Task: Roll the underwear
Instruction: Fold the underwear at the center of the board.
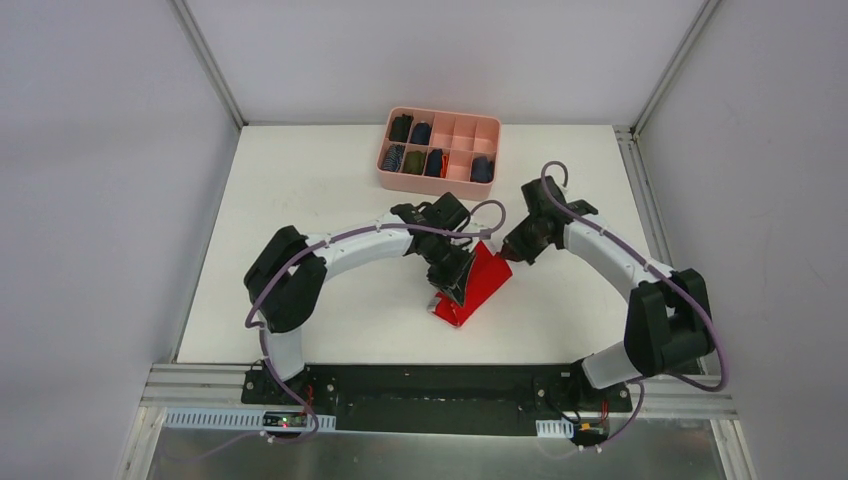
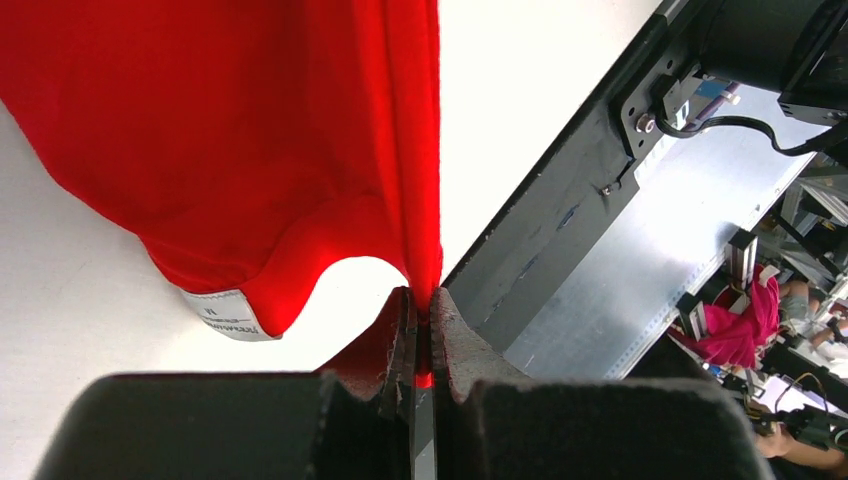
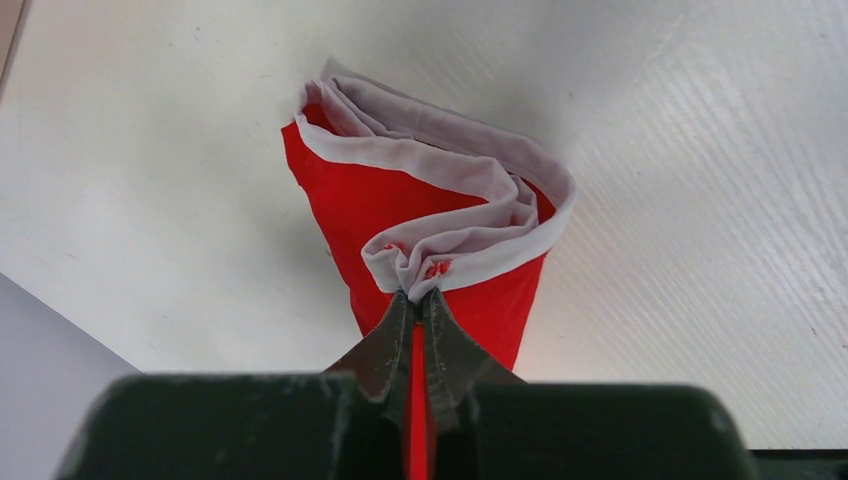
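The red underwear [image 1: 478,282] hangs above the middle of the white table, held between both grippers. My left gripper [image 1: 455,278] is shut on a red edge of it; in the left wrist view the cloth [image 2: 250,130] hangs from the pinched jaws [image 2: 424,305], with a white label low on the left. My right gripper [image 1: 508,252] is shut on its white band; in the right wrist view the band [image 3: 450,180] bunches in a loop above the closed jaws [image 3: 420,295] with red cloth [image 3: 380,220] below it.
A pink divided tray [image 1: 440,150] stands at the back of the table with several dark rolled garments in its left compartments and one at its right. The black rail [image 1: 440,395] runs along the near edge.
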Robot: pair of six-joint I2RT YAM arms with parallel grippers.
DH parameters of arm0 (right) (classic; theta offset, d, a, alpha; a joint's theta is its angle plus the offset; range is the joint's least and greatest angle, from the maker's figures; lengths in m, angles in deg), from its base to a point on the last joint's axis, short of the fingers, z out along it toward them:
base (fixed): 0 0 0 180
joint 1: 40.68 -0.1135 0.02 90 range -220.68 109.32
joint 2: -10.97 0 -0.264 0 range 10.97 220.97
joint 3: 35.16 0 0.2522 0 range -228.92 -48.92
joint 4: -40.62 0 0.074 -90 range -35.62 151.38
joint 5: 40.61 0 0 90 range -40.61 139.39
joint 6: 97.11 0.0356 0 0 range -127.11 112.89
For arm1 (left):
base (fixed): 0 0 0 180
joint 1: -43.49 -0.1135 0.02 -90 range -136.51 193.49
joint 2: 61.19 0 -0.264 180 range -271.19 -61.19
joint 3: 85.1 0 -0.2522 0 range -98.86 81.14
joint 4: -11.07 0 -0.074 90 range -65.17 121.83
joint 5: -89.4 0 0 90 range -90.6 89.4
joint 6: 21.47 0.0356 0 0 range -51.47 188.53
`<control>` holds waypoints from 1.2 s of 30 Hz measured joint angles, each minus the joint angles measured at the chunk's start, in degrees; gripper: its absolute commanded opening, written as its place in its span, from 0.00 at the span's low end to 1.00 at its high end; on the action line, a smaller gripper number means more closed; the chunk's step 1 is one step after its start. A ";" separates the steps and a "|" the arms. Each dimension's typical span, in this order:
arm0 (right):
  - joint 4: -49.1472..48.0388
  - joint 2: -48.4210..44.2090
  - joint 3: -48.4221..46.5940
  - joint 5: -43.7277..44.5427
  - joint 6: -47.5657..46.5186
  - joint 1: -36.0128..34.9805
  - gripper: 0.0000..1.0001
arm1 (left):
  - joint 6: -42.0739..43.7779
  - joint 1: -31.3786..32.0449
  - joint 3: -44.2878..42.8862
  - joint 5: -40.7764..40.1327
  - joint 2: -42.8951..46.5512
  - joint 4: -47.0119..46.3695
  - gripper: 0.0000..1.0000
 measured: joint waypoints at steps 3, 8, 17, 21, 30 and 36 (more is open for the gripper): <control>-0.24 3.34 -2.12 -0.35 -0.07 -0.48 0.00 | -0.04 -0.68 0.72 0.92 0.00 -0.68 0.00; -0.37 8.09 -6.10 -0.92 -0.63 -1.92 0.00 | -0.39 -1.22 2.62 1.03 0.00 -1.95 0.00; -0.28 15.06 -11.54 -1.88 -1.11 -3.56 0.00 | -0.98 -2.80 6.84 -0.02 0.28 -4.79 0.00; -0.26 17.70 -14.36 -2.16 -1.16 -4.46 0.00 | -1.03 -3.78 8.31 -0.92 1.20 -5.75 0.00; 0.09 23.85 -20.41 -2.67 -1.60 -6.36 0.00 | -1.27 -5.29 10.84 -1.33 2.67 -7.67 0.00; 0.61 29.24 -24.13 -3.41 -2.60 -7.06 0.00 | -1.49 -5.60 12.33 -2.73 2.67 -8.98 0.00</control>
